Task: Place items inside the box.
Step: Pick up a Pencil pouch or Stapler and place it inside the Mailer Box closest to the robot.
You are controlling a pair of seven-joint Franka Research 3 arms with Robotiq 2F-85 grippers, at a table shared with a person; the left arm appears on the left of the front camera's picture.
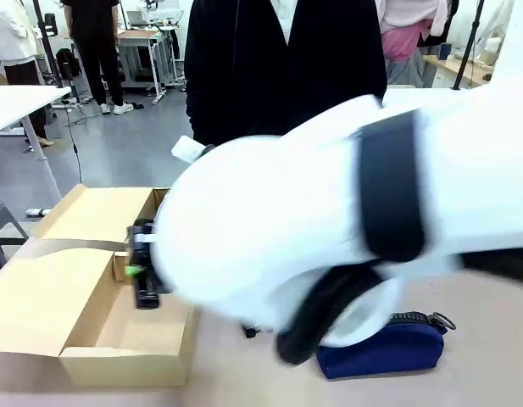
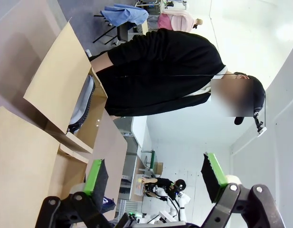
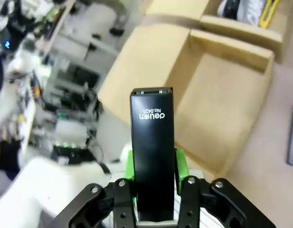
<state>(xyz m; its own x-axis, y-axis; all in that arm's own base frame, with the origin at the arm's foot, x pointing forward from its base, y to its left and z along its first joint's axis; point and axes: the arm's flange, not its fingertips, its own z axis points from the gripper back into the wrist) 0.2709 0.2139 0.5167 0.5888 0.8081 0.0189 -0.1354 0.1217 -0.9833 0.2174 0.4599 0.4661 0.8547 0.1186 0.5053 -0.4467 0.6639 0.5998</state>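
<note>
My right gripper is shut on a black stapler with white lettering, gripped between the green pads. In the front view this gripper holds the stapler over the far end of the open tan box, whose flap lid lies out to the left. The box's bare floor shows in the right wrist view. A navy blue zip pouch lies on the table to the right of the box. My left gripper is open and holds nothing, well off the table.
The right arm's white body fills the middle of the front view and hides much of the table. Behind the box stands a smaller carton with a yellow utility knife inside. A person in black stands at the far side.
</note>
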